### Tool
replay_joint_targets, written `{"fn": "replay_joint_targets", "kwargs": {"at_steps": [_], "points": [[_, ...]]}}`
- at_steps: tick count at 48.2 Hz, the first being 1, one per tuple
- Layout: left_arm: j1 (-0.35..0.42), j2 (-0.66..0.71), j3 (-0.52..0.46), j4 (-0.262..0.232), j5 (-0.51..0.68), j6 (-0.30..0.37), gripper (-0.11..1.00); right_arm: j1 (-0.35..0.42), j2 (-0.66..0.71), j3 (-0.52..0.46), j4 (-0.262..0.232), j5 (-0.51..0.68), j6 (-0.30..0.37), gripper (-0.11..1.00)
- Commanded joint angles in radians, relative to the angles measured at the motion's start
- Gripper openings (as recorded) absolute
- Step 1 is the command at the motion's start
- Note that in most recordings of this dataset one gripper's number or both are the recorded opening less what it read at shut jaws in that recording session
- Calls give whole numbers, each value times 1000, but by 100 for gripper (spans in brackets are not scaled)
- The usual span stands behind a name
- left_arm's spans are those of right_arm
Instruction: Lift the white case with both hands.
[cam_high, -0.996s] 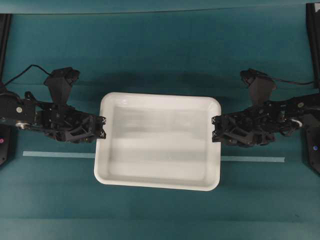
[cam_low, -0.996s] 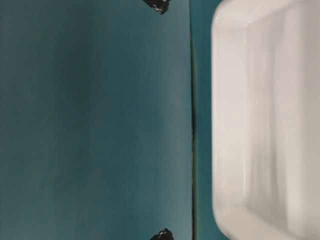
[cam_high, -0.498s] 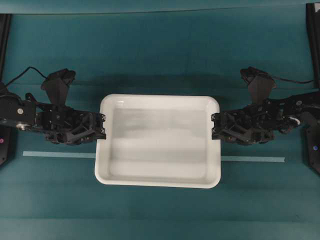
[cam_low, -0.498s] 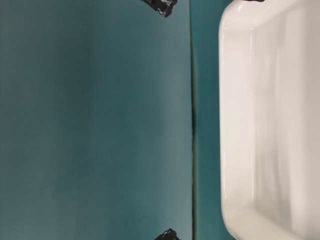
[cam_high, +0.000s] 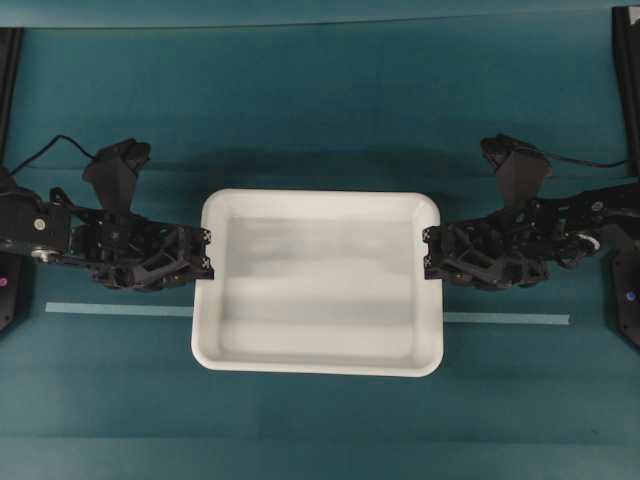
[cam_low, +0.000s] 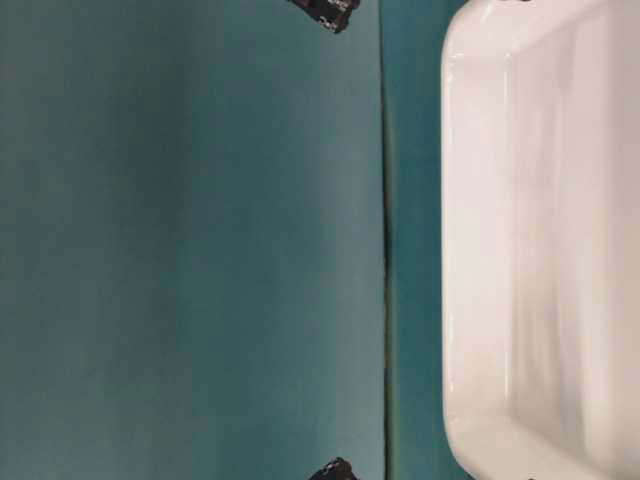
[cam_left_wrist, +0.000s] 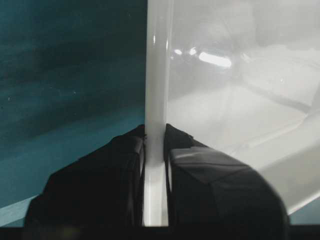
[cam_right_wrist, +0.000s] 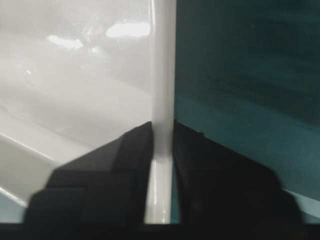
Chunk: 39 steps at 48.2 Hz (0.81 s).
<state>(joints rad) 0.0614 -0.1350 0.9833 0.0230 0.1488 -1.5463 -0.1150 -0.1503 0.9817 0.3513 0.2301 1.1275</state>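
Observation:
The white case (cam_high: 320, 196) lies between my two grippers on the teal cloth and throws a broad shadow on the cloth behind it. My left gripper (cam_high: 207, 255) is shut on its left rim, one finger inside and one outside. In the left wrist view the rim (cam_left_wrist: 156, 75) runs straight up between the closed jaws of the gripper (cam_left_wrist: 155, 137). My right gripper (cam_high: 428, 255) is shut on the right rim in the same way; the right wrist view shows the rim (cam_right_wrist: 162, 60) pinched in the gripper (cam_right_wrist: 162, 132). The case fills the right of the table-level view (cam_low: 540, 250).
A thin pale tape strip (cam_high: 110, 309) crosses the cloth and passes under the case, showing again on the right (cam_high: 505, 319). Black frame posts stand at the far left (cam_high: 8, 60) and far right (cam_high: 627, 60). Small black arm parts (cam_low: 325, 10) show at the table-level view's edges.
The case looks slightly smaller in the overhead view and its edge has shifted to the right in the table-level view. Both grippers stay shut on the rims.

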Motion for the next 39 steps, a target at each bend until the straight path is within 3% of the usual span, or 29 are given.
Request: {"fn": "replay_joint_targets", "kwargs": {"at_steps": [1,6,12,17,20,39], "points": [[-6,28,21,5,-3,-5,6,0,32,21,-3,5,-9,26],[-9,26,21,3,-12,-6,21,0,37,17,-3,5,-12,49],[-9,23,20,5,-14,-6,55,0,37,8,-3,-5,-15,79],[-11,15,18,5,-14,-3,85,2,32,2,-3,-34,-32,90],[-11,12,21,3,-14,-2,96,2,31,-2,-3,-40,-40,92],[-12,-87,21,5,-5,34,95,11,-84,-2,-3,3,-67,92]]}}
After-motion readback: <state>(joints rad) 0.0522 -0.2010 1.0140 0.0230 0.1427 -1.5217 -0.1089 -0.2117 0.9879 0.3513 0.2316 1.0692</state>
